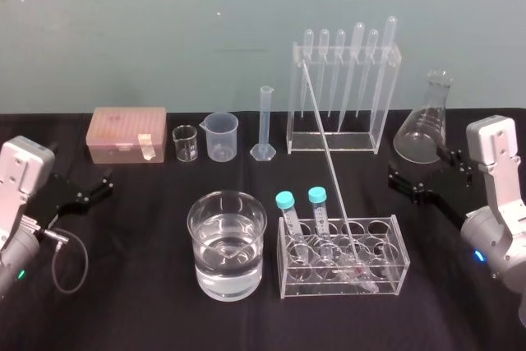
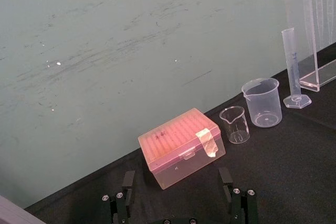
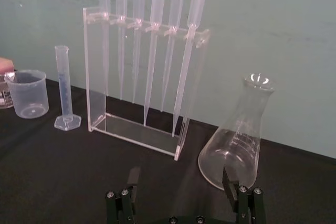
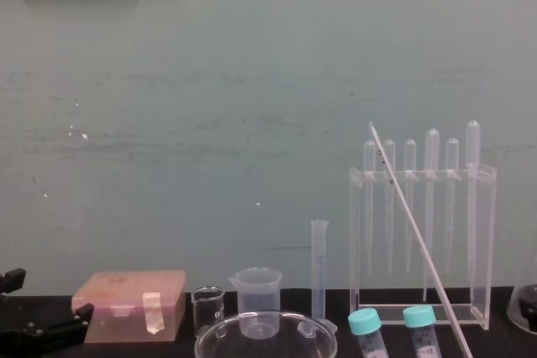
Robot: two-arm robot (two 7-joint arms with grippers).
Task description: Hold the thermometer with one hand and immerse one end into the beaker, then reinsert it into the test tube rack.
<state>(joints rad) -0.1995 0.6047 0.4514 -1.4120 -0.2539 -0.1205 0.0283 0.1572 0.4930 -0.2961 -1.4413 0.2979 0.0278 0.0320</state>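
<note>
Leaning thin clear glass thermometer (image 1: 330,162), both black tools parked wide of it.
Its red tip rests in the low clear tube rack (image 1: 399,244) on the black counter (image 1: 140,302), well apart from the spread-fingered left tool (image 1: 99,187) and right tool (image 1: 417,168). Behind stand the frosted plastic beaker (image 1: 222,136) and the tall acrylic rack (image 1: 293,104), toward which its top tilts; scale marks unreadable.

We are holding our left arm (image 1: 16,203) low at our left side, its silver wrist angling inward and the left gripper (image 1: 97,188) pointing toward the middle, black fingers (image 2: 127,183) spread wide apart. We are holding our right arm (image 1: 497,219) in a mirrored pose at our right side, the right gripper (image 1: 403,182) likewise pointing inward, its fingers (image 3: 133,180) standing just as wide. Both grippers are hovering low, well apart from each other.
</note>
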